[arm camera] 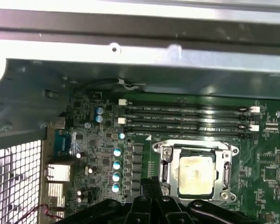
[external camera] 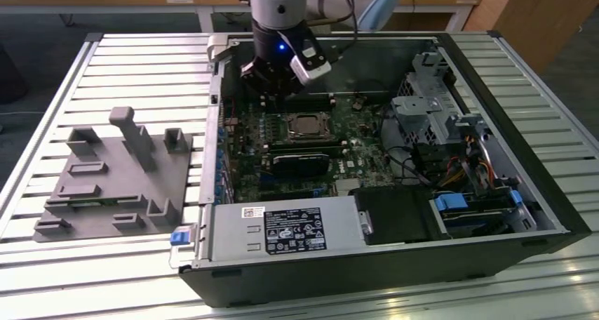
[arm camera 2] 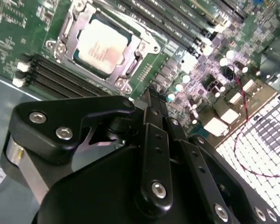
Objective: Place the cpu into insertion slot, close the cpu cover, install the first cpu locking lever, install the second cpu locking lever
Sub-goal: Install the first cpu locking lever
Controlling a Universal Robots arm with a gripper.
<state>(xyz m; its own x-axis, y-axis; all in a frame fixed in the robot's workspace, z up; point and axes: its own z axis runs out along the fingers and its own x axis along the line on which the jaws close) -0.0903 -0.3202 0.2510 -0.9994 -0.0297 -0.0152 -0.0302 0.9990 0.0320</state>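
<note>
One cpu [arm camera: 196,175] seated under lowered cover [arm camera: 200,150], fingers [arm camera 2: 155,126] clenched on nothing near it (locking stage, seemingly; calls for fine, steady pushing).

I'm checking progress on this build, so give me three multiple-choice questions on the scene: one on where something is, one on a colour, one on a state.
1. Where is the cpu? A on the floor; B in the insertion slot; C in a person's hand.
2. What colour is the circuit board? A blue; B red; C green.
3. How does the cpu cover lie? A down over the chip; B raised upright; C taken off entirely.
Answers: B, the chip sits framed inside the socket; C, the board shows green all around the socket; A, the metal frame lies flat around the chip.
</note>
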